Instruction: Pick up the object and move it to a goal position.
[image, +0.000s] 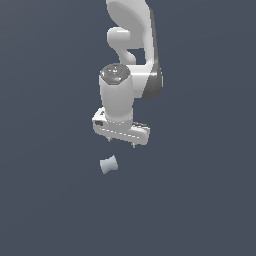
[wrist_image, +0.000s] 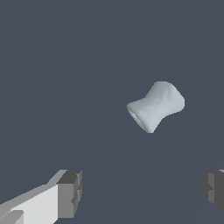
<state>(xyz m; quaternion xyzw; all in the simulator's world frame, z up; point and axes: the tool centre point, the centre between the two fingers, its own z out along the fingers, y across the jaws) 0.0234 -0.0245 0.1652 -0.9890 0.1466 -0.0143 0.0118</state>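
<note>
grey floor (image: 50, 200) fills both views, a flat dark slate surface with no markings on it.

next in size, the white panda arm (image: 131, 35) comes down from the top edge of the exterior view. its upper links curve round each other, a dark band shows on the joint toward the exterior view's right, and the last link is a pale cylinder with a darker round cap, pointing down at the floor.

below that cylinder sits the gripper (image: 122, 143), a wide white block set slightly tilted, lower on the exterior view's right. two short fingertips poke out beneath it, well apart from each other, so the jaws stand spread wide with nothing between them. in the wrist view the gripper (wrist_image: 142, 190) shows the same: one dark grey pad on a white finger (wrist_image: 70, 194) at one side, the other pad (wrist_image: 213, 190) at the far edge, bare floor in the gap.

smallest, the object (image: 109, 164) lies on its side on the floor, a pale grey-white spool with a pinched waist and flared ends. in the exterior view it is near the gripper, lower in the picture and a little toward the exterior view's left. in the wrist view the object (wrist_image: 156, 106) lies askew, clear of both pads and outside the gap between them.
</note>
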